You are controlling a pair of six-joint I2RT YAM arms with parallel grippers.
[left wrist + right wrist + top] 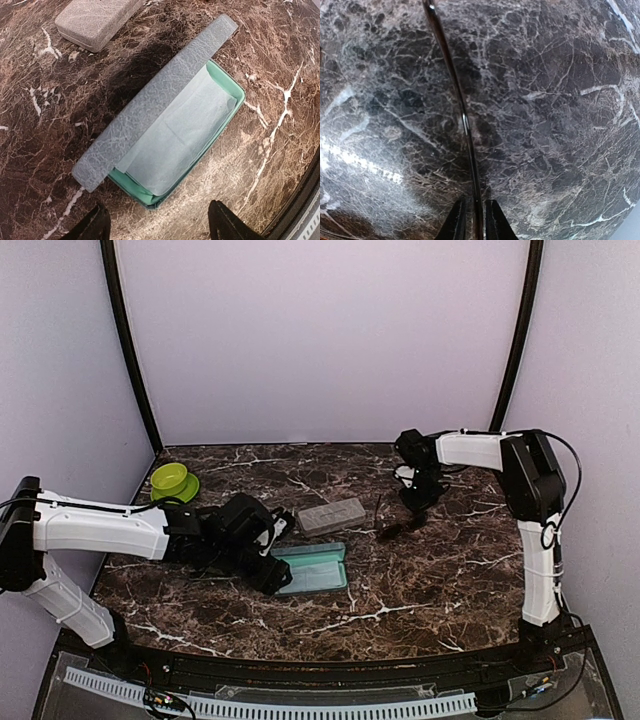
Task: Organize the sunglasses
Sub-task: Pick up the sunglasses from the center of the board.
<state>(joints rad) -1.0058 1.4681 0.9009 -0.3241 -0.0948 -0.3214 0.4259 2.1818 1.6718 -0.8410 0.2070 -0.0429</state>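
Here the right claw (475, 222) is closing around a thin arm of the dark sunglasses (463, 117), at the counter's (560, 125) right side — left claw (159, 227) spread over the open case (165, 95), cloth (185, 125) inside; closed grey case (331, 515) and green bowl (172, 480) nearby.

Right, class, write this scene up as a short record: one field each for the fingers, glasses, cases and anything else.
left fingers: open, by the open case
right fingers: closing on one thin arm of the glasses
open case: lid up, cloth inside, no glasses in it
closed case: grey, beyond the open one
bowl: green, far left of the table
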